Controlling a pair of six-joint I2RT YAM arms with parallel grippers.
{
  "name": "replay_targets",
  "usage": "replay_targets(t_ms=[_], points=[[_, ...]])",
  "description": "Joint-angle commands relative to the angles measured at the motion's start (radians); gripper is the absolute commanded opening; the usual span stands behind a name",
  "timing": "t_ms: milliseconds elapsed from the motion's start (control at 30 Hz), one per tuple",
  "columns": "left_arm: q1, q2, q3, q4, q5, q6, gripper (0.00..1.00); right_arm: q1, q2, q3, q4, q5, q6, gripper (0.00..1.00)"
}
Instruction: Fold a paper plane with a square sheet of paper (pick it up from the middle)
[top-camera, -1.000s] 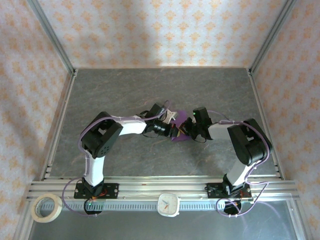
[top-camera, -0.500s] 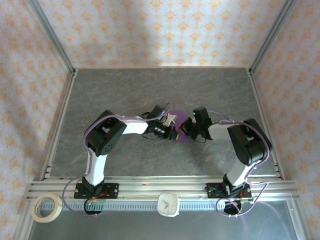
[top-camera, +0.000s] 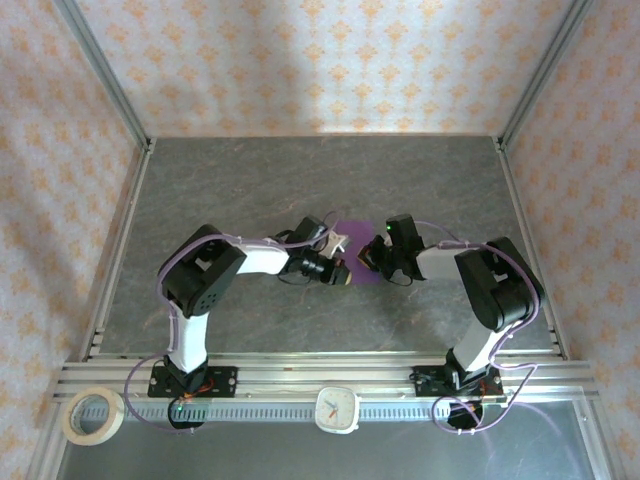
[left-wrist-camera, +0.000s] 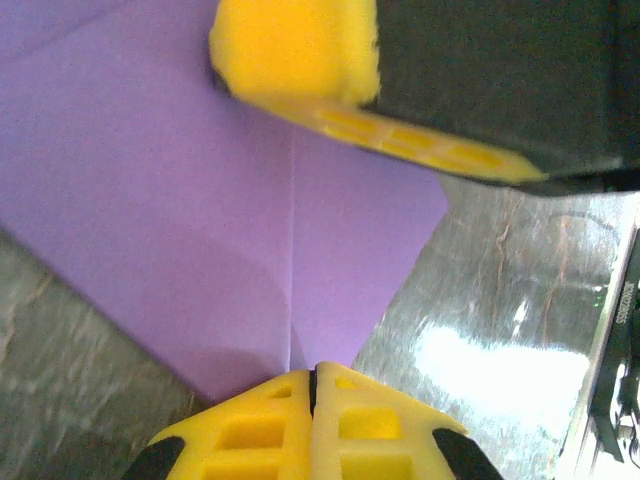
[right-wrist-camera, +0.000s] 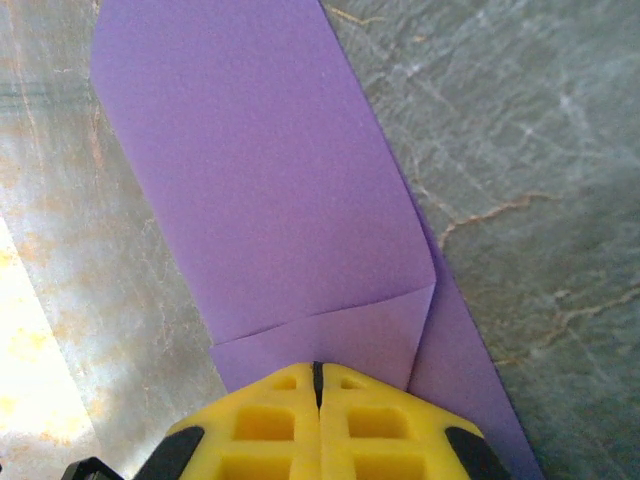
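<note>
The purple square sheet of paper (top-camera: 358, 229) lies partly folded on the grey table between my two arms. In the left wrist view the paper (left-wrist-camera: 200, 200) shows a straight crease that runs up from my left gripper (left-wrist-camera: 313, 372), which is shut with its tips down at the paper's near edge. My right gripper's yellow fingers (left-wrist-camera: 290, 60) sit at the top of that view. In the right wrist view the paper (right-wrist-camera: 260, 170) is a long folded strip with a small flap turned over, and my right gripper (right-wrist-camera: 318, 368) is shut with its tips on that flap.
A roll of tape (top-camera: 93, 415) and a small white clock (top-camera: 337, 408) lie on the front rail near the arm bases. Aluminium posts and patterned walls enclose the grey table (top-camera: 300, 180) on three sides. Open table surface lies behind the paper.
My left gripper has slid a little toward the near side along the paper. The right gripper has stayed in place.
</note>
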Motion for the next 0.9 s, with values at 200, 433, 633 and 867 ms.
replay_targets(t_ms=[200,433,633,867], points=[[-0.001,-0.093,-0.109,-0.164,-0.050,0.022,0.05,-0.005,0.059,-0.056,-0.140,0.071,-0.018,0.00],[-0.001,-0.219,-0.082,-0.102,-0.051,-0.019,0.04,-0.004,0.057,-0.055,-0.131,0.066,-0.015,0.00],[-0.001,-0.112,0.013,0.003,-0.048,-0.085,0.04,-0.005,0.061,-0.054,-0.117,0.057,-0.007,0.00],[-0.002,0.054,0.118,-0.012,-0.051,-0.071,0.05,-0.005,0.056,-0.053,-0.104,0.041,-0.003,0.00]])
